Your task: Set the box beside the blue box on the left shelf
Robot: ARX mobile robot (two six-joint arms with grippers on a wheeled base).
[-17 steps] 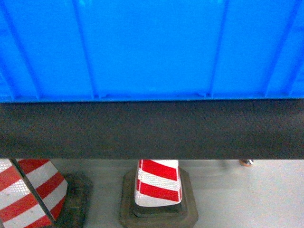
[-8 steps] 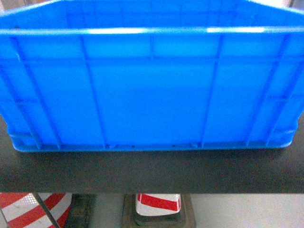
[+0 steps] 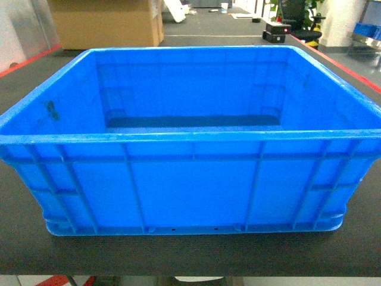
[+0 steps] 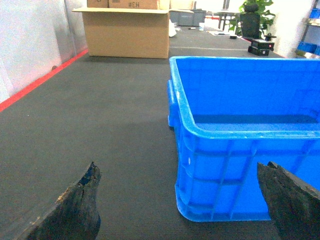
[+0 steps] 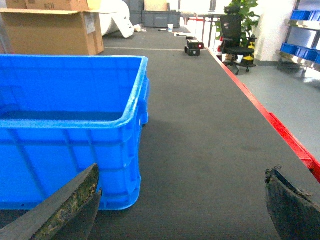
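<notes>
I see the blue crate [image 3: 190, 143] sitting on the dark mat [image 4: 100, 125], my left gripper [image 4: 182, 200] and right gripper [image 5: 182, 200] both spread apart, holding nothing.

Head view: you now look down over the box [image 3: 190, 179] rim into its inside; a second ago only its ribbed wall filled the top.
Desk [image 3: 178, 256]: its dark edge sinks toward the bottom.
Striped cones: nearly gone from sight.
Background: a cardboard carton [image 3: 104, 24] appears.
</notes>
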